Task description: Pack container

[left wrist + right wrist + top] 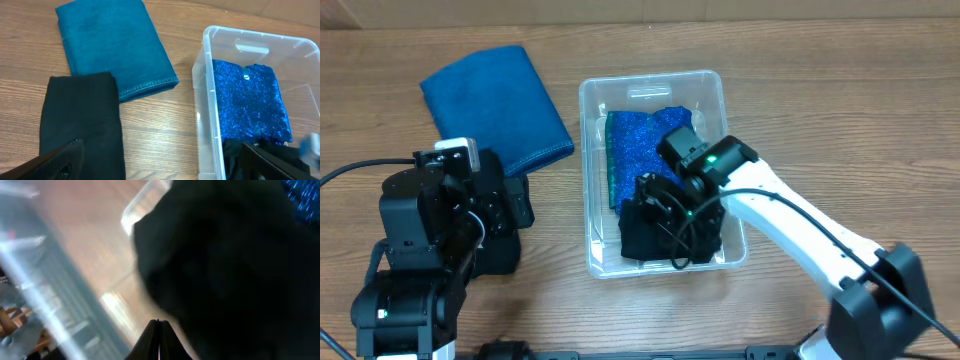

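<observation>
Wooden table (820, 120) is lying under everything, its grain running side to side. On it, near the middle, the container (650, 78) is sitting upright with its long side running away from me. At its far end the blue cloth (640, 150) is lying flat on the bottom, glittering. At its near end the black cloth (645, 235) is bunching up against the wall and overlapping the blue cloth's near edge.

Left of the container and apart from it, the towel (495, 105) is resting folded on the wood, tilted a little, with its stitched hem facing me. In my left wrist view, the other black cloth (82, 120) is lying folded just in front of the towel, its far edge covering the towel's near corner.

My right arm (790, 215) is reaching from the right, over the rim and down into the container's near half. My right pincer (158, 330) is sitting down at the black cloth. Its two tips are showing pressed together with no gap, but the view is blurred, and I cannot tell whether any cloth is caught between them.

My left arm (430, 230) is hanging over the table's left side. My left pincer (162, 145) is gaping wide and holding nothing, high over the other black cloth.
</observation>
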Action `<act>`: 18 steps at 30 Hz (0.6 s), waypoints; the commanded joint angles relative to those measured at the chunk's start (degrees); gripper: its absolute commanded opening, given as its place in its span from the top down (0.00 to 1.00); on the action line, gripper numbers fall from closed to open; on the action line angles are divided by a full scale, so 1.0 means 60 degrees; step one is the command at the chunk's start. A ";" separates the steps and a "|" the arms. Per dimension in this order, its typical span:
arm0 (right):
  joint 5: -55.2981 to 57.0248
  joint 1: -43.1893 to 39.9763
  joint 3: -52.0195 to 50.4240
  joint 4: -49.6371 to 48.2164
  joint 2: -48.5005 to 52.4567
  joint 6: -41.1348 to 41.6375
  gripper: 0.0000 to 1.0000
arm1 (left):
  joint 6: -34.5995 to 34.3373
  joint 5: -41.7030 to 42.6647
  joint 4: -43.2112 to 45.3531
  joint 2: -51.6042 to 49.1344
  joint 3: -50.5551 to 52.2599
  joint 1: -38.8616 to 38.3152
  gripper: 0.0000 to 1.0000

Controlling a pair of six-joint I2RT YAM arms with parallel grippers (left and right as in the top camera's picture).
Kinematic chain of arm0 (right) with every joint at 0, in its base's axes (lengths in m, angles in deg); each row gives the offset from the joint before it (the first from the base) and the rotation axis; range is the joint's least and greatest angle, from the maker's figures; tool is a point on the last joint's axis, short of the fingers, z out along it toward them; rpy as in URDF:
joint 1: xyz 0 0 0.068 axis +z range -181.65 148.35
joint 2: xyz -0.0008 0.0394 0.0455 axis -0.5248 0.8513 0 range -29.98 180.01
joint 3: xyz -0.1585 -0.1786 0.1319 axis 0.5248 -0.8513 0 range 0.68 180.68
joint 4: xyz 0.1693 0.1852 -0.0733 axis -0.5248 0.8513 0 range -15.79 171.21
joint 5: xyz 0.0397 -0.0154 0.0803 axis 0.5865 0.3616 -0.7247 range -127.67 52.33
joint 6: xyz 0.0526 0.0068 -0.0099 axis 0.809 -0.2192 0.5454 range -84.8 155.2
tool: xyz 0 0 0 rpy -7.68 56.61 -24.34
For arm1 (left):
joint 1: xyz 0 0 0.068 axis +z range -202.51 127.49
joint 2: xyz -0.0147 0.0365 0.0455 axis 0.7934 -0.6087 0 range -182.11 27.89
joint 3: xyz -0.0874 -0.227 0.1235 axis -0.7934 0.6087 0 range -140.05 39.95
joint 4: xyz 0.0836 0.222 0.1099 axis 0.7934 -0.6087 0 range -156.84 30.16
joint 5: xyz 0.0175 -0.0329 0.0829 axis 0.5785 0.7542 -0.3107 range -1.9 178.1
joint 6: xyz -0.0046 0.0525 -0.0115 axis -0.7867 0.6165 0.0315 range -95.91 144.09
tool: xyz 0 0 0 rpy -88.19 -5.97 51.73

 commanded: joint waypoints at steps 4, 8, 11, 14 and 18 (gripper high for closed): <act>0.1734 0.0011 -0.0004 -0.2237 0.0896 0.0798 0.96 | 0.0182 0.0000 0.0004 0.0011 -0.0197 -0.0018 0.00; 0.1945 0.0011 -0.0004 -0.2594 0.0987 0.0754 0.96 | 0.0182 0.0000 -0.0036 0.0011 -0.0197 -0.0018 0.00; 0.1942 0.0011 -0.0397 -0.2371 0.1333 0.0590 0.95 | 0.0182 0.0000 -0.0044 0.0011 -0.0197 -0.0018 0.00; 0.2014 0.0011 -0.1311 -0.2907 0.1541 0.0401 0.93 | 0.0182 -0.0004 -0.0055 0.0011 -0.0197 -0.0018 0.00; 0.2164 0.0011 -0.1432 -0.3217 0.1541 0.0401 0.87 | 0.0182 0.0000 -0.0098 0.0011 -0.0197 -0.0018 0.00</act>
